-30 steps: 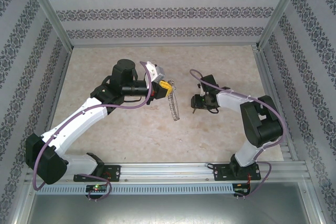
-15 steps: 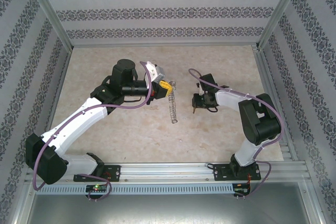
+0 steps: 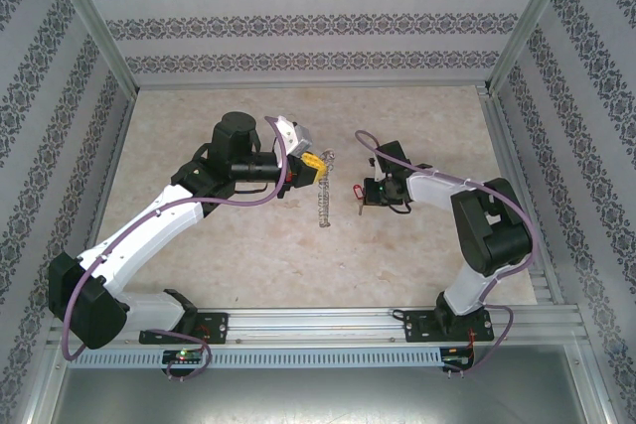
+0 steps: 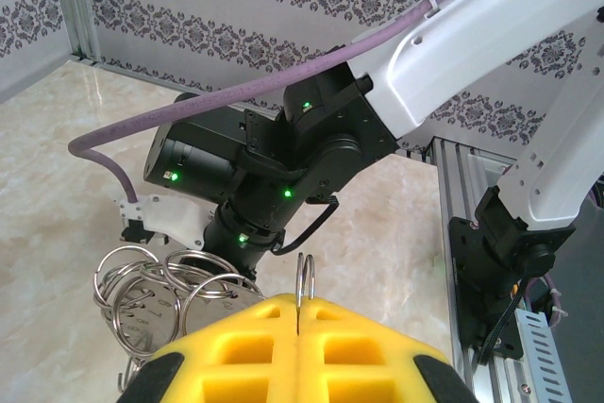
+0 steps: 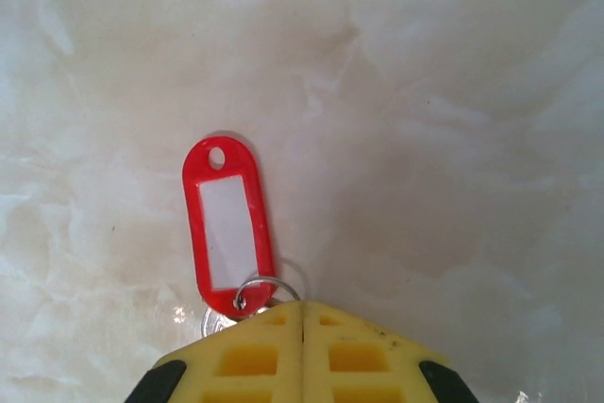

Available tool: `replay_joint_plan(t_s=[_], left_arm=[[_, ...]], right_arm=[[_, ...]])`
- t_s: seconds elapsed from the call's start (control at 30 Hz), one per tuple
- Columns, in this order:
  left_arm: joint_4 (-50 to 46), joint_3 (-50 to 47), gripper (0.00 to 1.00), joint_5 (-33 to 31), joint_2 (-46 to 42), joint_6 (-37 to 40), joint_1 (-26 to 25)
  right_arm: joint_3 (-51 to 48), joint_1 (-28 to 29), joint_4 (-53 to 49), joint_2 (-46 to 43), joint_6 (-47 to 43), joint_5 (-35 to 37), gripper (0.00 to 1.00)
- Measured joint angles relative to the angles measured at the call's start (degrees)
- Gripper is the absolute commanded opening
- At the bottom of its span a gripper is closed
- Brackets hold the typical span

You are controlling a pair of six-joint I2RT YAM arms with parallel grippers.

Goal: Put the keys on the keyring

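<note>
The left gripper (image 3: 314, 162), its yellow jaws pressed together, pinches the thin wire of the keyring (image 3: 323, 202). The keyring hangs edge-on below it, over the marble table (image 3: 248, 245), with small rings (image 4: 160, 280) clustered along the loop. Just to the right, the right gripper (image 3: 367, 192) is closed on the little split ring of the red-tagged key (image 5: 229, 224).

White arms (image 3: 149, 220) with black joints (image 3: 237, 131), purple cables (image 4: 151, 122); left hand (image 4: 298, 304) yellow-padded; lights (image 4: 305, 106) apparently green.
</note>
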Motion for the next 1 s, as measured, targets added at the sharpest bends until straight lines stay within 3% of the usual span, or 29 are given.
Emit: replay_joint_plan(t_s=[0.03,0.07,0.17,0.53,0.77,1.0], left_arm=[[0.0,0.0,0.00,0.0,0.0,0.0,0.0],[0.0,0.0,0.00,0.0,0.0,0.0,0.0],[0.0,0.0,0.00,0.0,0.0,0.0,0.0],[0.0,-0.9,0.00,0.0,0.0,-0.4,0.0],[0.9,-1.4,0.00,0.0,0.0,-0.9,0.0],[1.3,-1.6,0.00,0.0,0.0,-1.3,0.0]], right_arm=[[-0.2,0.0,0.0,-0.5,0.5,0.0,0.36],[-0.4,0.0,0.0,-1.0,0.9,0.0,0.46],[-0.5,0.1,0.2,-2.4,1.2,0.0,0.55],[5.2,0.9,0.2,3.8,-0.5,-0.6,0.52],[5.4,2.9,0.2,4.9,-1.5,-1.9,0.36],[1.9,4.9,2.0,2.8,-0.9,-2.3,0.33]])
